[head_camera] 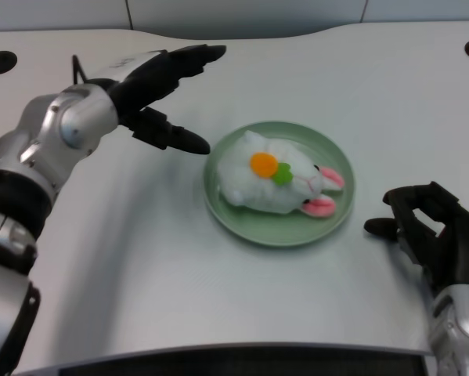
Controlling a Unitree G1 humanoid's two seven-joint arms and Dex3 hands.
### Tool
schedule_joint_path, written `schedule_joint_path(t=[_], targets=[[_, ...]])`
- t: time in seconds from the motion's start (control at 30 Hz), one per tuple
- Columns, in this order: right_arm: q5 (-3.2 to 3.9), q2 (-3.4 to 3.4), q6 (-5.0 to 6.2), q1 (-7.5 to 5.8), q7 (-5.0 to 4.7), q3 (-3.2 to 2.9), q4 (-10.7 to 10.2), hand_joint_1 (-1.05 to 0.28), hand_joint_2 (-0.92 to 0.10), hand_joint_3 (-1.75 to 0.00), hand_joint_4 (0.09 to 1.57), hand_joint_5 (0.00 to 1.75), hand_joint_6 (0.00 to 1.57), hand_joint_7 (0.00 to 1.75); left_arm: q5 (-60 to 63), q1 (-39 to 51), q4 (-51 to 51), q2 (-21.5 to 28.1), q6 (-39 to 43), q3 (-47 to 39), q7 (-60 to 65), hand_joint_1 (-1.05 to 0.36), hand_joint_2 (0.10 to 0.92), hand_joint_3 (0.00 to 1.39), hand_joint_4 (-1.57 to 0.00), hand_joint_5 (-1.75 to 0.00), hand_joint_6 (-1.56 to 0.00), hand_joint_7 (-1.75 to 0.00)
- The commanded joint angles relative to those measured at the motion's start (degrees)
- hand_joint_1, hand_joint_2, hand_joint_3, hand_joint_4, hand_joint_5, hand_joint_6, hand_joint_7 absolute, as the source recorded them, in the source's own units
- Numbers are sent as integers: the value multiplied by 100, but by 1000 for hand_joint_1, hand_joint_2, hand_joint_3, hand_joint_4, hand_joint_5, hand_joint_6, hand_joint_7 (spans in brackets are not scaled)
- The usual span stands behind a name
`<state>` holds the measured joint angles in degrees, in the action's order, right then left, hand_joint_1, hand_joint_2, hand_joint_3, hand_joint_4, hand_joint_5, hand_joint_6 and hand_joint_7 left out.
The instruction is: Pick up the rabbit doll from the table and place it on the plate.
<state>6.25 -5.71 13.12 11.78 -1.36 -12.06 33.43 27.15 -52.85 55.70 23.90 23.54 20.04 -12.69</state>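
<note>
One rabbit doll (277,182) on plate (257,223)

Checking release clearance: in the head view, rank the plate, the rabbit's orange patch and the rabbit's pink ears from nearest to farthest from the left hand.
1. plate, its left rim beside the left hand.
2. orange patch, mid-plate.
3. pink ears, toward the right rim.

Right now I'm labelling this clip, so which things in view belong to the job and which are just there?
Part of the job:
- rabbit doll, lying on the plate
- green plate
- left hand, open, off the doll

Just there:
- white table
- right hand, idle
</note>
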Motion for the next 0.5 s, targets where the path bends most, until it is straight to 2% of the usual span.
schedule_joint_path(t=[0.03, 0.13, 0.33, 0.4, 0.5], targets=[[0, -11, -80, 10, -33, -18, -7, -751, -921, -157, 844, 912, 791, 1218, -166, 369, -337, 218, -62, -163, -155, -951, 921, 104, -11, -6, -39, -17], [-7, -20, -29, 23, -18, -13, 31, -748, -921, -161, 850, 914, 790, 1223, -353, 690, -619, 338, -34, -363, -205, -932, 921, 99, -42, -22, -60, -25], [10, -16, -57, -16, 10, -5, -48, -751, -921, -163, 849, 917, 791, 1230, -794, 1382, -1181, 505, -177, -721, -501, -894, 921, 117, -40, -22, -48, -14], [15, -6, -122, -20, -15, -9, -90, -748, -921, -162, 848, 918, 795, 1231, -886, 1624, -1363, 564, -190, -817, -541, -884, 921, 119, -57, -31, -55, -16], [-14, -21, -55, -26, -6, 0, -64, -743, -921, -161, 843, 919, 789, 1230, -933, 1998, -1609, 641, -141, -928, -471, -870, 921, 143, -122, -66, -85, -27]])
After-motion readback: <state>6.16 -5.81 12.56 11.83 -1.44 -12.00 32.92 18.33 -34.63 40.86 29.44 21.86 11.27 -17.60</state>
